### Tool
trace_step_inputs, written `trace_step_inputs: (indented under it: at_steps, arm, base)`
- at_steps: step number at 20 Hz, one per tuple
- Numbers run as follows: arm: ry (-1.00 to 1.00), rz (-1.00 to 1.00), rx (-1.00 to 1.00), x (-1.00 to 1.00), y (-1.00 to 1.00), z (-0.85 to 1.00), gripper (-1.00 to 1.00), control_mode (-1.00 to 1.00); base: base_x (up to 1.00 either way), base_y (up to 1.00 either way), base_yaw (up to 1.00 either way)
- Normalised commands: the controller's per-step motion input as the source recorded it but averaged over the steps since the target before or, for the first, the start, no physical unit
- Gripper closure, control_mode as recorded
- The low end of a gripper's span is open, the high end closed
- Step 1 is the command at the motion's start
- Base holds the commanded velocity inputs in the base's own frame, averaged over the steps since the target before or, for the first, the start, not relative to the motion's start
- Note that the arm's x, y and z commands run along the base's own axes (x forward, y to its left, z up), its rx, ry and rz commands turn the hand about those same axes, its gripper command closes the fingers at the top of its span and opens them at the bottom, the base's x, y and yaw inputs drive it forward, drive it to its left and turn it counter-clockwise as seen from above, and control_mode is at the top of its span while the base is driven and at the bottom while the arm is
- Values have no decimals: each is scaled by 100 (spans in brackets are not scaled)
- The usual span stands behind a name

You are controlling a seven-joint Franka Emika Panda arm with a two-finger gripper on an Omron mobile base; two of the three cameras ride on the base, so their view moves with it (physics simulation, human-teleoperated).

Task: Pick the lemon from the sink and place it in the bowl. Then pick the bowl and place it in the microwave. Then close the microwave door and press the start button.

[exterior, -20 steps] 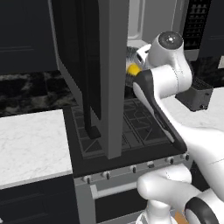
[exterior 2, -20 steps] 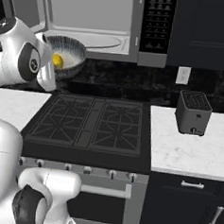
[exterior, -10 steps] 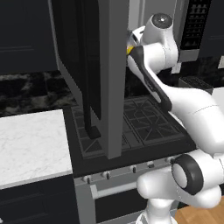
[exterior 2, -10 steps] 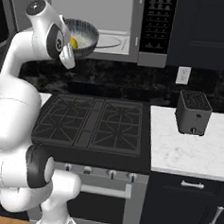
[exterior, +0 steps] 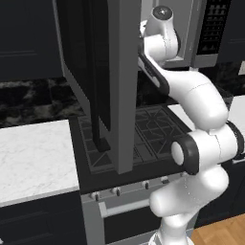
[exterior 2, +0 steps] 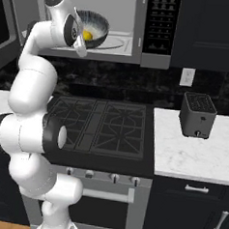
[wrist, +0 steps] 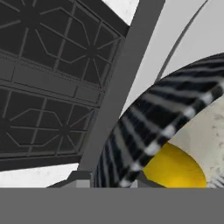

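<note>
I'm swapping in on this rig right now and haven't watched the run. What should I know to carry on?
Pincer: shut on the bowl, gripping its near rim, raised at the microwave opening.
Lemon: already lying in the bowl.
Microwave door: swung wide open over the stove.
Done: lemon in bowl, bowl lifted up to the oven.
Left: set the bowl down inside, release, back the arm out, close the door, press start on the keypad.
</note>
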Motion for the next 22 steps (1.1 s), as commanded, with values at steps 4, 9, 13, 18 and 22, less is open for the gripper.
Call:
trace_step_inputs:
  at_steps: [4,9,13,18,22]
  arm:
    - [0,0,-7,99,3,-19,100,-100]
    - [0,1,-11,56,22,-38,-100,-100]
    - [-14,4,-5,-28,3,-7,-100,-100]
    - [-23,8,-1,-93,0,-24,-100,-100]
    - [-17,14,0,-100,0,-64,-100,-100]
  base:
    - [0,0,0]
    - [0,0,0]
    - [0,0,0]
    - [0,0,0]
    - [0,0,0]
